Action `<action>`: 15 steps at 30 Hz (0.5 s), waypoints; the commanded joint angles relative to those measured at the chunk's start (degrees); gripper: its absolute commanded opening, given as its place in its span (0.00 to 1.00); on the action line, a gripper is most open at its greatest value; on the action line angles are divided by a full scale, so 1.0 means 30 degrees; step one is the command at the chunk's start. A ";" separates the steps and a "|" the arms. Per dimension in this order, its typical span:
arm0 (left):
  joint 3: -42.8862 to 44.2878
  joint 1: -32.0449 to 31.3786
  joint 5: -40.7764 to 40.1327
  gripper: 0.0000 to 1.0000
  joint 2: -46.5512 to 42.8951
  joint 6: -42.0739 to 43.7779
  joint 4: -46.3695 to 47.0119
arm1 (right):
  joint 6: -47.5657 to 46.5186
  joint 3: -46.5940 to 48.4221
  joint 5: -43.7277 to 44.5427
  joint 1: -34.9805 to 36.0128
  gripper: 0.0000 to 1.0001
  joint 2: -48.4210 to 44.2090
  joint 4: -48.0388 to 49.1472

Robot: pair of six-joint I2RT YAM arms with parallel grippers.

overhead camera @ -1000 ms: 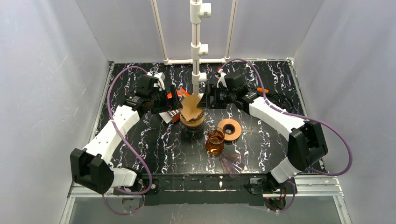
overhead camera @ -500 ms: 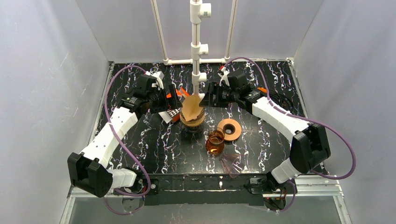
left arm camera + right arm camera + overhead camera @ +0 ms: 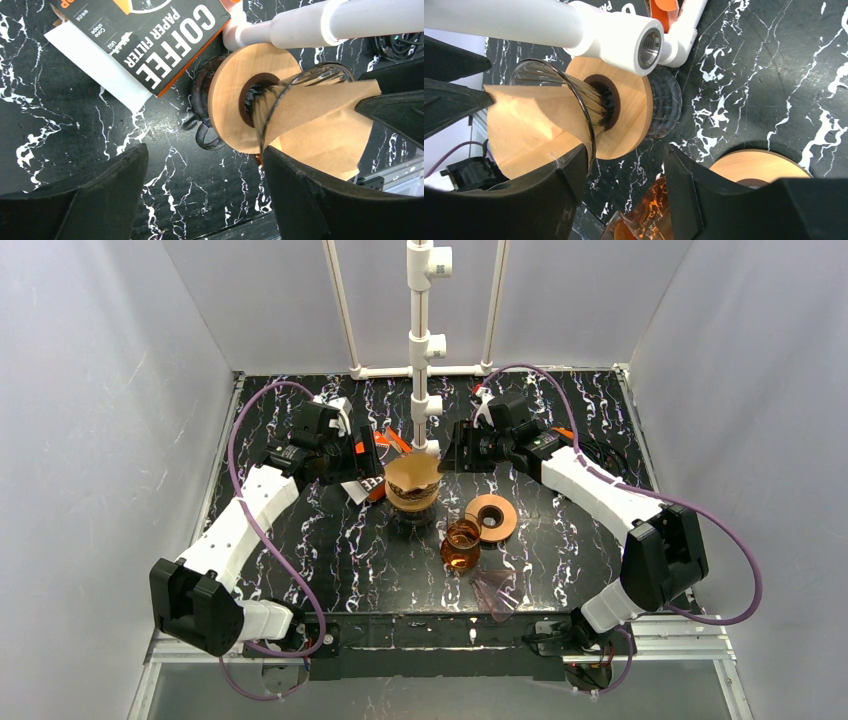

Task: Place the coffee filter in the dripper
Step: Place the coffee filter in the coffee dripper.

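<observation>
Coffee filter (image 3: 529, 125) sits in glass dripper (image 3: 591, 102), paper past the rim.
Left end effector (image 3: 202, 155) and right end effector (image 3: 626, 150) gape, flanking it closely.

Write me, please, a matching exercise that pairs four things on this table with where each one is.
Things:
1. brown paper coffee filter
2. coffee filter packet
3. loose wooden ring
4. amber glass vessel

Places:
A. lying flat on the table, right of the dripper
B. standing upright, closest of the four to the near edge
C. seated in the dripper
D. lying flat, left of the dripper

Pairs: 1-C, 2-D, 3-A, 4-B.
</observation>
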 commanded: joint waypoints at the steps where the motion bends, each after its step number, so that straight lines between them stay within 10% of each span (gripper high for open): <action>1: 0.0487 0.0143 -0.0925 0.82 -0.0049 0.0568 -0.0834 | -0.0883 0.0968 0.0789 -0.0093 0.63 -0.0607 -0.0705; 15: 0.0734 0.0125 -0.1713 0.80 0.0148 0.0786 -0.1294 | -0.0901 0.1221 0.0467 -0.0081 0.63 -0.0734 -0.0746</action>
